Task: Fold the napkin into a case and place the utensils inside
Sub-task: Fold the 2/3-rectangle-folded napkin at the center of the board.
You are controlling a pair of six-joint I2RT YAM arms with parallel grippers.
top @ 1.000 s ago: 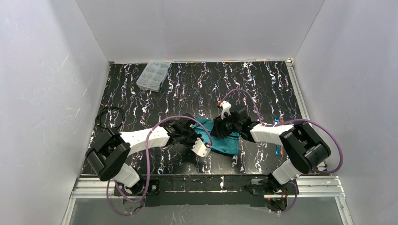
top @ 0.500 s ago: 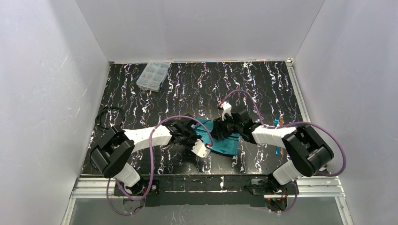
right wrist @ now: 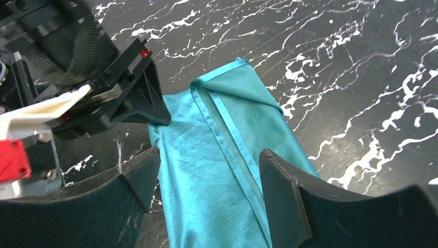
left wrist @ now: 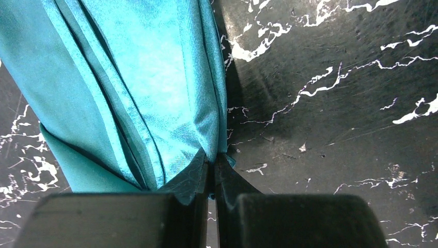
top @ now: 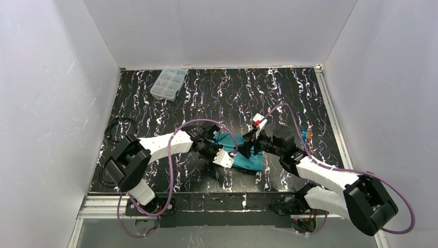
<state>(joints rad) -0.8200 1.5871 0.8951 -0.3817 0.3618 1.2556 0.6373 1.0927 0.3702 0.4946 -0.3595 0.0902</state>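
Observation:
The teal-green napkin [top: 250, 163] lies folded into a narrow, layered strip near the table's front middle, its stitched hems running lengthwise [right wrist: 217, 170]. My left gripper [top: 232, 154] is shut on the strip's corner edge [left wrist: 212, 161], pinching the cloth [left wrist: 129, 93] against the table. My right gripper [right wrist: 209, 155] hovers well above the strip with its jaws open, one finger [right wrist: 139, 175] on each side, holding nothing. In the right wrist view the left gripper [right wrist: 150, 103] shows at the strip's left corner. The utensils [top: 305, 134] lie far right on the table, thin with an orange-blue sheen.
A clear plastic compartment box [top: 169, 82] sits at the back left. A black cable loop [top: 120, 129] lies by the left wall. White walls close in three sides of the black marbled table [top: 217, 98].
My right gripper has opened wider and let go of the cloth; its arm has swung toward the near right. The left gripper has kept its pinch and shifted slightly right.

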